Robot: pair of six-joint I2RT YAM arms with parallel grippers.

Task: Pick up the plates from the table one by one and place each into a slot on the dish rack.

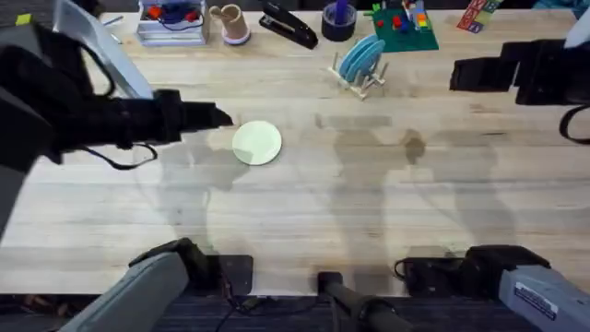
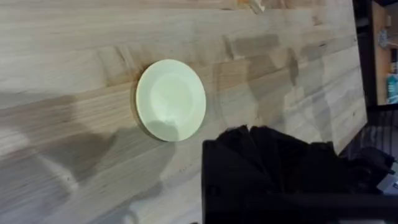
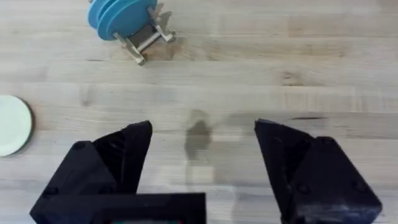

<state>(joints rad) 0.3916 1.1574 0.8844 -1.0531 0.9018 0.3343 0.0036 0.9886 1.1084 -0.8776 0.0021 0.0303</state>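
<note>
While the left gripper (image 1: 224, 117) hangs just beside the cream plate (image 1: 256, 143), its jaws are shut. Spread jaws are shown on the right gripper (image 3: 202, 140), well apart from the blue plates (image 1: 360, 56) held in the dish rack (image 1: 365, 81).

Right gripper (image 3: 202, 168) spread open above bare table (image 3: 261, 81), blue plates (image 3: 118, 15) in dish rack (image 3: 146, 37), cream plate (image 3: 12, 124) at edge
</note>
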